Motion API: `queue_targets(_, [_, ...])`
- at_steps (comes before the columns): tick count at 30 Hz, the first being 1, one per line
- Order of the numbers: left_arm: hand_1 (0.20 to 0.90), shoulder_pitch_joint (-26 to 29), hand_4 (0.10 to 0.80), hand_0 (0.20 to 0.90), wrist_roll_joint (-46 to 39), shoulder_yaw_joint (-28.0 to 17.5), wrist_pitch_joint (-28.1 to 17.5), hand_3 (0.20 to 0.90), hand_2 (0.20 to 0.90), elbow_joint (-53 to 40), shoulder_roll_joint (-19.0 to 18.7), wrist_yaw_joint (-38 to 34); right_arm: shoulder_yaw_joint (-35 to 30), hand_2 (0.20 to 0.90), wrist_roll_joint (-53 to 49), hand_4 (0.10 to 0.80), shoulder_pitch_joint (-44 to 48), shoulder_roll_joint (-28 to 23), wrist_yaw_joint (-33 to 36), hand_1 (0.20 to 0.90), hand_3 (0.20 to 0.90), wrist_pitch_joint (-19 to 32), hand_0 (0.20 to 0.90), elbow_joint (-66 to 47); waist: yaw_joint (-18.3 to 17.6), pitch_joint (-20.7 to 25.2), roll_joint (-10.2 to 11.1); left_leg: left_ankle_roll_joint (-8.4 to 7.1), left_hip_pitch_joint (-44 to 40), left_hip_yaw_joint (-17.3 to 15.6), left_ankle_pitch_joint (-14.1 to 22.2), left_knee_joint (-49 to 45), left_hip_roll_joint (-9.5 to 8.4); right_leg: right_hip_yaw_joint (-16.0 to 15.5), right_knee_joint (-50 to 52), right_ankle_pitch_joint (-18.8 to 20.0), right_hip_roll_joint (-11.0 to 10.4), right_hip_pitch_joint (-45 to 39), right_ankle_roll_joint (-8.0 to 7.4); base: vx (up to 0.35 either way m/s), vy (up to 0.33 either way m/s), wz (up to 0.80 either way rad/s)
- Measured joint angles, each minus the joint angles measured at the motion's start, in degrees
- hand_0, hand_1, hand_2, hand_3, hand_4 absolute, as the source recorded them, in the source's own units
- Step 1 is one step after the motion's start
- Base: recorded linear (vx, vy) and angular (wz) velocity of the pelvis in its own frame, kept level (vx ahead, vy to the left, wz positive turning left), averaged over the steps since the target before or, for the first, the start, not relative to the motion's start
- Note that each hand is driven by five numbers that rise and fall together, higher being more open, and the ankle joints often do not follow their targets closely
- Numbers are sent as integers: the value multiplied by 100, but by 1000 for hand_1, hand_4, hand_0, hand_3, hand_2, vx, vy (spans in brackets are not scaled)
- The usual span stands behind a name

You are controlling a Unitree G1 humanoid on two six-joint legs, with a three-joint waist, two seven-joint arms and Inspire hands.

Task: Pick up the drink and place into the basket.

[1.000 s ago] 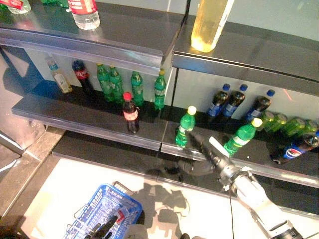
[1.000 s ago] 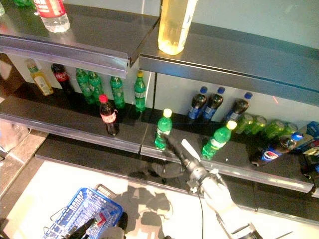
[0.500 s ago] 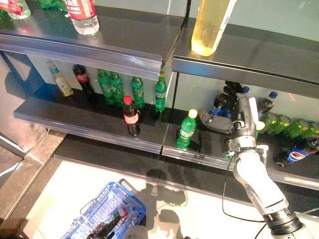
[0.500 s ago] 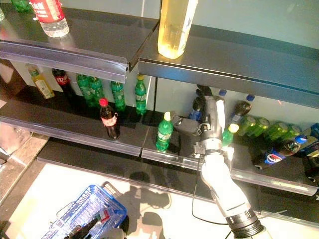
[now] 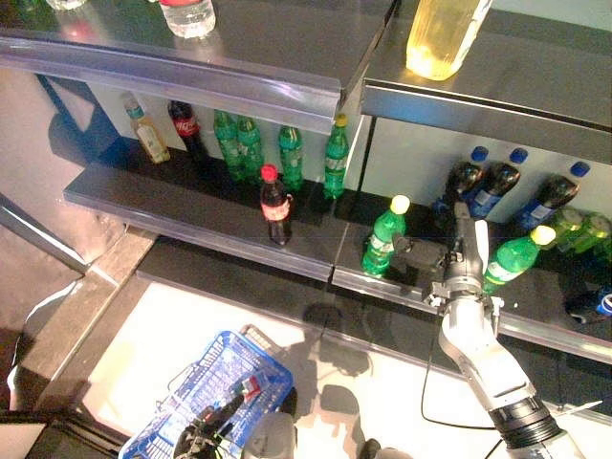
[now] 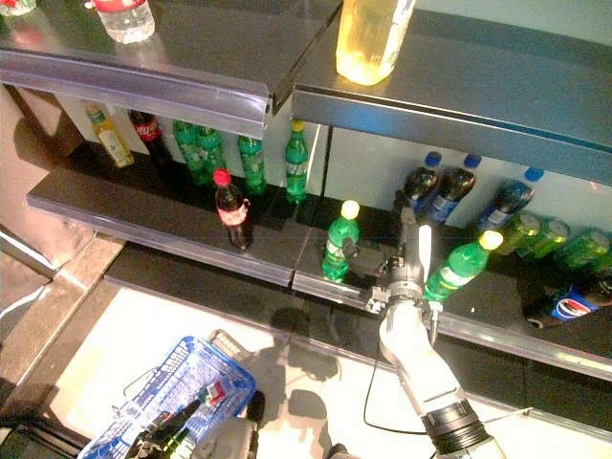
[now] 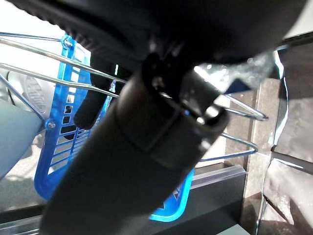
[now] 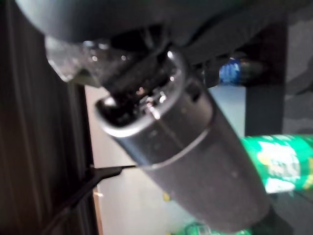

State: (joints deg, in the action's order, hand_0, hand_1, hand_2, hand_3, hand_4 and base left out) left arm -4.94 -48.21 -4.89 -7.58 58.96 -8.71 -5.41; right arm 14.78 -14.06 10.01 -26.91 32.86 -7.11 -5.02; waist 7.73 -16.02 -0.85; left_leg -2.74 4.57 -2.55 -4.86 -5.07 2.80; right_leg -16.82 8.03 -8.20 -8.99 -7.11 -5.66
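Fingers [image 5: 457, 222] beside glossy green bottle [image 5: 382, 239]

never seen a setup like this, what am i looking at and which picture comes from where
This is a humanoid robot shopping for a drink. The two wide pictures come from cameras in its head, looking down at store shelves. The two close, dark pictures come from cameras on its wrists.

The right robot hand reaches onto the lower shelf, between two green bottles with yellow caps: one on its thumb side, another leaning on the other side. It holds neither; its fingers are open. More green, cola and blue-capped bottles stand behind.

The left robot hand holds the wire handle of a blue basket down by the floor.
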Motion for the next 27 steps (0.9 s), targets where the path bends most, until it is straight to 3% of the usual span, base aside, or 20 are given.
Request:
queue_targets(8, [300, 27, 100, 300, 0, 214, -53, 200, 300, -173, -70, 68, 113, 900, -89, 800, -1, 0, 4, 900, 900, 0, 900, 8, 12, -360, -42, 8, 197, 6, 199, -517, -25, 1, 646, -304, -133, 242, 7, 27, 14, 2])
queue_targets(27, [300, -34, 100, 300, -3, 425, -77, 200, 300, -286, -61, 389, 89, 900, -521, 800, 10, 61, 891, 900, 900, -36, 900, 935, 136, -1065, -572, -8, 747, 70, 514, -1820, -27, 33, 2589, -1038, -424, 914, 151, 74, 31, 5])
